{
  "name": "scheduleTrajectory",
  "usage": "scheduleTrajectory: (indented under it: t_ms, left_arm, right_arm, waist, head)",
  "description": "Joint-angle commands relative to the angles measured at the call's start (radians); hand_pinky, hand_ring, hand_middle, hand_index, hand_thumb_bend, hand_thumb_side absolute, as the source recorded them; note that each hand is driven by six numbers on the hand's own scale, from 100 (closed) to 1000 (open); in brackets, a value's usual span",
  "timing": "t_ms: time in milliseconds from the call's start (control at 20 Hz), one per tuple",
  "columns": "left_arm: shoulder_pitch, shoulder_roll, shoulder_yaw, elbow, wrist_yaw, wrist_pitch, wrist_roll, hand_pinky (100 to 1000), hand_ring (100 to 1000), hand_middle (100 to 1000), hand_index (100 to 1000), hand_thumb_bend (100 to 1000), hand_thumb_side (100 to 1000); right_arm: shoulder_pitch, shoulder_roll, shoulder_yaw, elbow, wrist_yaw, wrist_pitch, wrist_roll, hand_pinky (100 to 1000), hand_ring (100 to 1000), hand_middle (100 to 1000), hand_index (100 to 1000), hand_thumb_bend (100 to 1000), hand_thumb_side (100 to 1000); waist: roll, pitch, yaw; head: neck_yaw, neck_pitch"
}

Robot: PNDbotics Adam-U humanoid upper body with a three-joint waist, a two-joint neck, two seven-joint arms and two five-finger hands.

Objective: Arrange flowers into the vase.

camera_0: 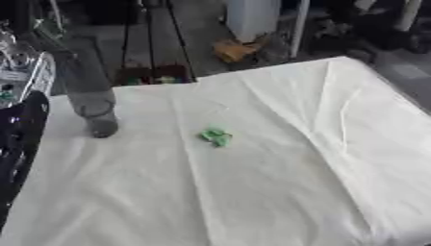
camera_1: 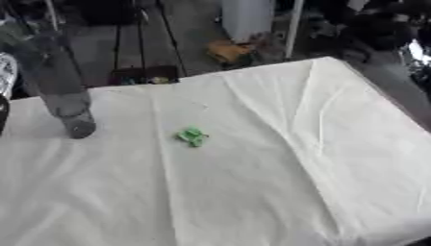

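You had little to work with at this moment, and most of the risk came from that. The tall clear glass vase (camera_0: 94, 103) stood upright near the left edge of the counter (camera_0: 278, 182), which was draped in a creased white cloth. One small green piece (camera_0: 216, 136) — too small to say whether it was a leaf, a bud or a scrap of stem — lay on the cloth just to the right of the vase, apart from it.

The dark shape at the left edge of the left eye view looked like your left arm or hand (camera_0: 23, 139); whether its fingers were apart or together could not be told. The right hand showed at the right edge of the right eye view.

What could have gone wrong: the vase was tall and narrow and sat close to the left arm's path, so a sweep inward from that side could have knocked it over or nudged it off the edge. The cloth was loose and wrinkled — fingers closing on the tiny green piece could have pinched fabric with it and dragged the cloth, and the vase along with it. The piece was also slight enough to slip from a grasp or miss the narrow mouth.

Count: one vase, one green piece, no full flowers visible on the counter.
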Motion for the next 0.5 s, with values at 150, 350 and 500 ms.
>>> scheduleTrajectory:
  t_ms: [150, 350, 500]
  left_arm:
    - [-0.041, 0.042, 0.015, 0.033, -0.092, 0.048, 0.031, 106, 100, 100, 299, 816, 553]
    - [-0.046, 0.045, 0.017, 0.048, -0.175, 0.08, 0.047, 220, 168, 218, 414, 908, 569]
    - [-0.046, 0.047, 0.017, 0.048, -0.224, 0.102, 0.047, 251, 231, 276, 453, 940, 592]
  right_arm:
    - [-0.015, -0.018, -0.008, -0.007, -0.009, 0.0, 0.004, 797, 837, 875, 954, 173, 496]
    - [-0.013, -0.018, -0.009, -0.006, -0.009, 0.0, 0.004, 797, 837, 875, 954, 173, 495]
    - [-0.012, -0.018, -0.009, -0.005, -0.009, -0.001, 0.005, 797, 837, 875, 954, 173, 496]
  waist:
    - [0.0, -0.016, -0.002]
    - [0.001, -0.018, -0.002]
    - [0.002, -0.02, 0.002]
  head:
    - [-0.004, -0.005]
    - [-0.003, -0.003]
    - [-0.002, -0.001]
